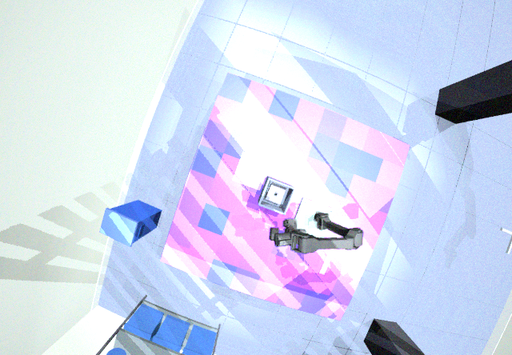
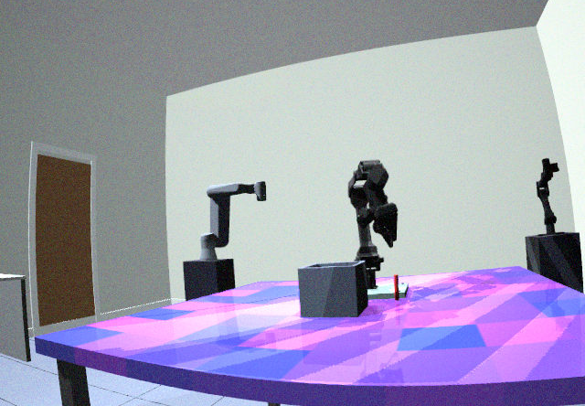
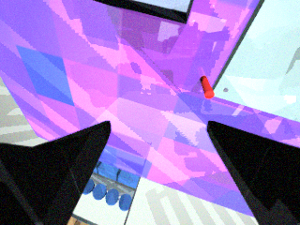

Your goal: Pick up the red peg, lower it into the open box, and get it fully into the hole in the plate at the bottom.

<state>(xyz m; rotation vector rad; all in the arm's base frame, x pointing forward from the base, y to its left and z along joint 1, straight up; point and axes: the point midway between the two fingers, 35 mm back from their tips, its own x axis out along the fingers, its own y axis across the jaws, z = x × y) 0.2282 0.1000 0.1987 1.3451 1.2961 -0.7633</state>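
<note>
Pale wall (image 1: 74, 95) (image 2: 358, 146), bluish tiled floor (image 1: 256, 25) (image 2: 122, 387)
</note>
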